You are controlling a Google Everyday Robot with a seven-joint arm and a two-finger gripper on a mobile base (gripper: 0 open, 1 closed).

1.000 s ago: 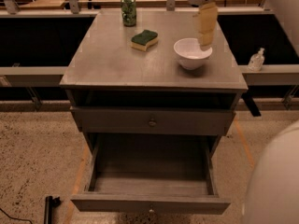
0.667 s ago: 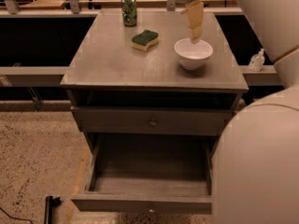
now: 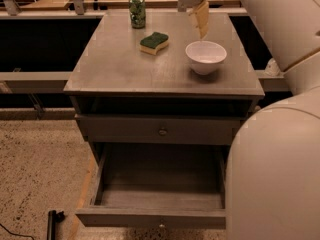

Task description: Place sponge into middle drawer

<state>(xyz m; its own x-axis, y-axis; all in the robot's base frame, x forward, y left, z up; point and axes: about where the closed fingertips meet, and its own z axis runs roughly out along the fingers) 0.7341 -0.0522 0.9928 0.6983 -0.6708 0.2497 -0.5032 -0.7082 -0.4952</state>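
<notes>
The sponge, dark green on a yellow base, lies flat on the grey cabinet top, toward its back middle. My gripper hangs above the back right of the top, just behind the white bowl and to the right of the sponge, apart from it. It holds nothing that I can see. The middle drawer is pulled out wide at the bottom, and its inside is bare. The knobbed drawer front above it is shut.
A green can stands at the back of the top, left of the sponge. My pale arm and body fill the right side and cover the drawer's right end. Speckled floor lies to the left, with a dark object on it.
My gripper has moved left and back, from over the bowl's right side to behind the bowl. My arm fills more of the right side. The sponge and drawer have not moved.
</notes>
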